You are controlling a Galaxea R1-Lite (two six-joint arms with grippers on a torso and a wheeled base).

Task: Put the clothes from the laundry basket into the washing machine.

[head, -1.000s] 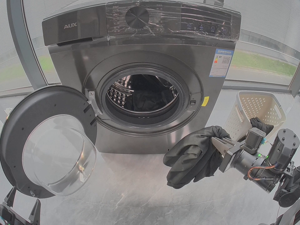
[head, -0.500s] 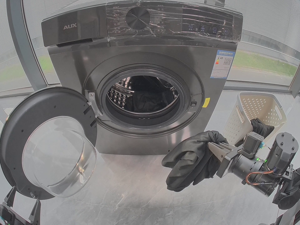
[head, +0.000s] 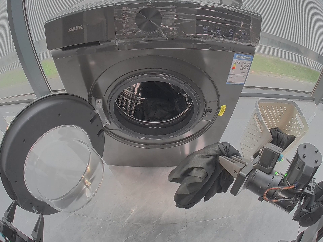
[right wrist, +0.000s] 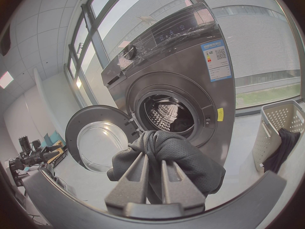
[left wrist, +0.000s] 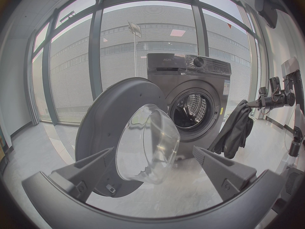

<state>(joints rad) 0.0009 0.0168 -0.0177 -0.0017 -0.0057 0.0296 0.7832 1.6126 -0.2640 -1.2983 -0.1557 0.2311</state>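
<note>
The grey washing machine [head: 151, 51] stands ahead with its round door [head: 50, 152] swung open to the left. Dark clothes lie inside the drum [head: 153, 105]. My right gripper [head: 223, 160] is shut on a black garment [head: 198, 175], which hangs in the air low and to the right of the drum opening. The same black garment [right wrist: 171, 156] bulges over the closed fingers [right wrist: 139, 175] in the right wrist view. The white laundry basket [head: 272, 118] stands at the right with another dark garment [head: 281, 138] draped in it. My left gripper [left wrist: 152, 166] is open, low at the left, facing the open door [left wrist: 120, 118].
The floor [head: 134, 199] in front of the machine is pale and glossy. Tall windows [head: 289, 34] run behind the machine. The open door takes up the left side of the space before the drum.
My right gripper has carried the black garment a little to the left and slightly lower. The left arm has stayed where it was.
</note>
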